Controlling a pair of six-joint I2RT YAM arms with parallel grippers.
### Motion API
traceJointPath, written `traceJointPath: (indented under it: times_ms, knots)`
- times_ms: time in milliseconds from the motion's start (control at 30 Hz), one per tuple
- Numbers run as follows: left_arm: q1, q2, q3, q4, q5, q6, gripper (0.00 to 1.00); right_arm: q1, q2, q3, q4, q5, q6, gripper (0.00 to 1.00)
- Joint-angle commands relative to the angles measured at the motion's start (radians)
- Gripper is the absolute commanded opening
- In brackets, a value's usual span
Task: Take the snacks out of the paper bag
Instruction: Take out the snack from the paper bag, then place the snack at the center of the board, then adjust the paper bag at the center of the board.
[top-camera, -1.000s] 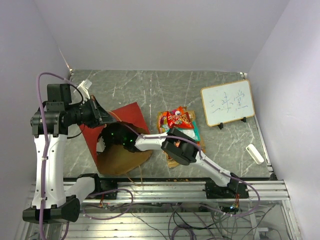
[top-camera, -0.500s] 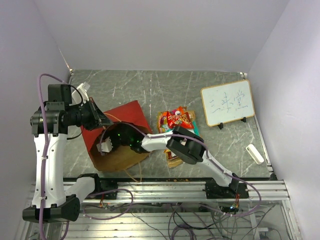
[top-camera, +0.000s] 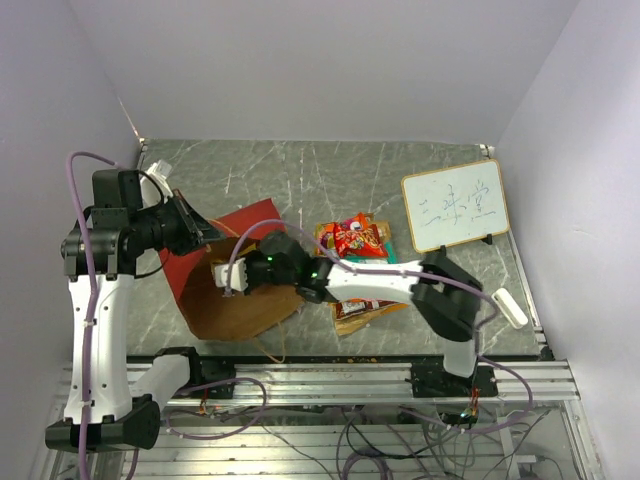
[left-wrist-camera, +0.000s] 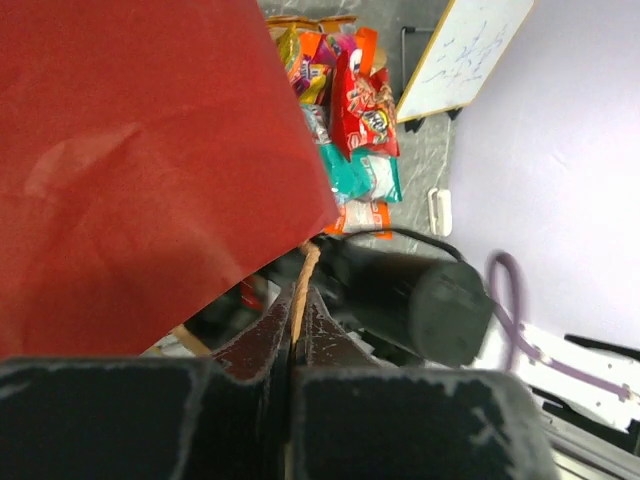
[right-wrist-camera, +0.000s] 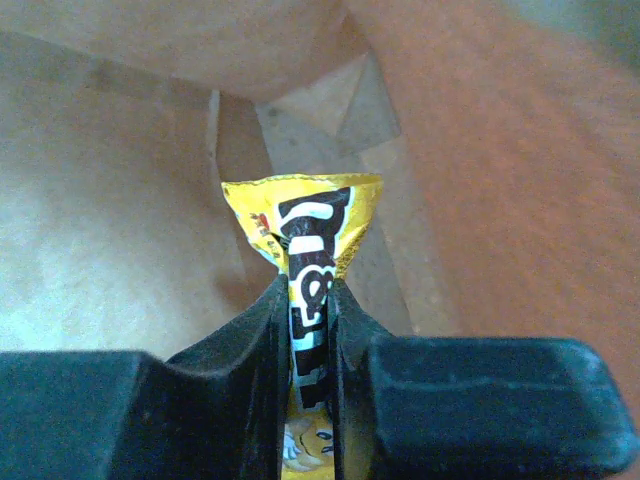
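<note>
Yellow packet (right-wrist-camera: 305, 250) is pinched tight in my right gripper (right-wrist-camera: 308, 292), inside the paper bag (top-camera: 250, 312). My left gripper (left-wrist-camera: 297, 312) squeezes the twine handle (left-wrist-camera: 306, 268). Many snacks (top-camera: 356, 240) already lie outside.

Red paper bag (top-camera: 250, 312) lying open, snacks (top-camera: 357, 238) heaped beside it

At 6 o'clock we see our left gripper (left-wrist-camera: 297, 312) pinched on the tan twine handle (left-wrist-camera: 304, 272), which runs up to the red paper bag (left-wrist-camera: 130, 150) filling 9 to 12. Toward 1 o'clock lie piled snacks (left-wrist-camera: 352, 115) — the whiteboard (left-wrist-camera: 465, 50) beyond them.
</note>
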Motion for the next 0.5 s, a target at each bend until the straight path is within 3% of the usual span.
traceJointPath:
  times_ms: [0, 267, 467]
  knots:
    - [-0.005, -0.011, -0.021, 0.130, 0.003, -0.105, 0.07, 0.012, -0.208, -0.102, -0.091, -0.040, 0.105, 0.01]
    - [-0.005, 0.025, -0.012, 0.316, 0.066, -0.252, 0.07, 0.009, -0.567, -0.157, -0.423, 0.074, 0.066, 0.00]
    - [-0.005, 0.082, 0.025, 0.435, 0.109, -0.332, 0.07, -0.038, -0.800, -0.222, -0.439, 0.232, 0.139, 0.00]
